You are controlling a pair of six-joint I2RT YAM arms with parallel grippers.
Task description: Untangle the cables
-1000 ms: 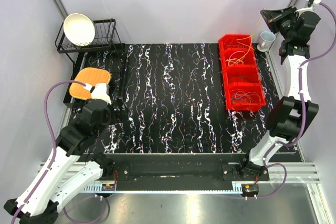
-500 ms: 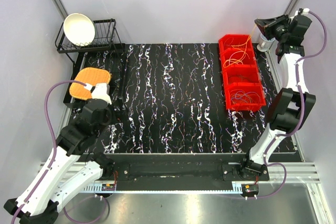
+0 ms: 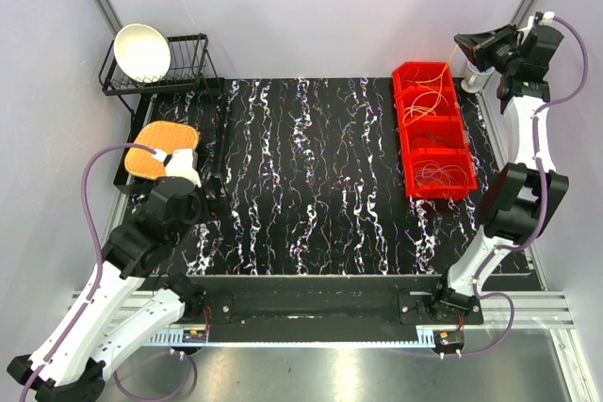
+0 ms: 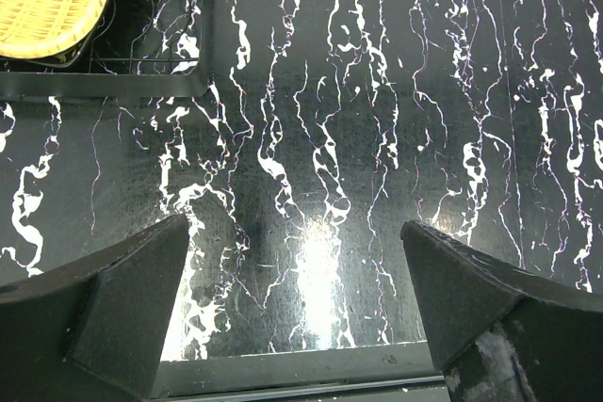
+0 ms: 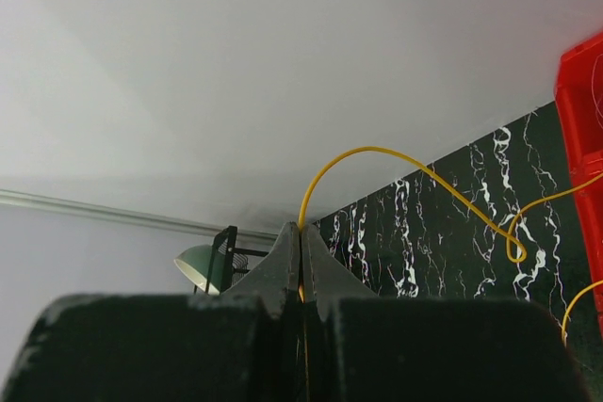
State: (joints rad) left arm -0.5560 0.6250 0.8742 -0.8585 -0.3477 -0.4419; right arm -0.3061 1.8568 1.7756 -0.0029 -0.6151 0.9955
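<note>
Over the last second my right gripper (image 3: 462, 41) swung a bit left, from above the mug (image 3: 478, 73) toward the far end of the red bin (image 3: 399, 120). It stayed high and pinched together on one yellow cable (image 5: 372, 149). The wrist view showed the strand clamped between the fingertips and arcing out in a loose loop. From above, it ran down into the farthest compartment, where the other cables (image 3: 424, 101) lay; more loops sat in the nearer compartments.

My read: the strand was lifted but not free, with its lower end still among the rest. That makes it an early separation step with most of the job left.

My left gripper (image 4: 297, 298) hadn't moved. Its jaws were wide apart, holding nothing, hovering over bare tabletop (image 3: 311, 167) at the left, near the woven pad (image 3: 162, 146).

Around:
- Dish rack (image 3: 188, 68) with a bowl (image 3: 141, 52) at far left, well apart from the bin.

In the way:
- The mug sat just beside my right gripper.
- The back wall (image 3: 311, 7) was close behind.
- The bin dividers could snag a loop.
- Neighbouring thin wires could ride up with the yellow one.
</note>
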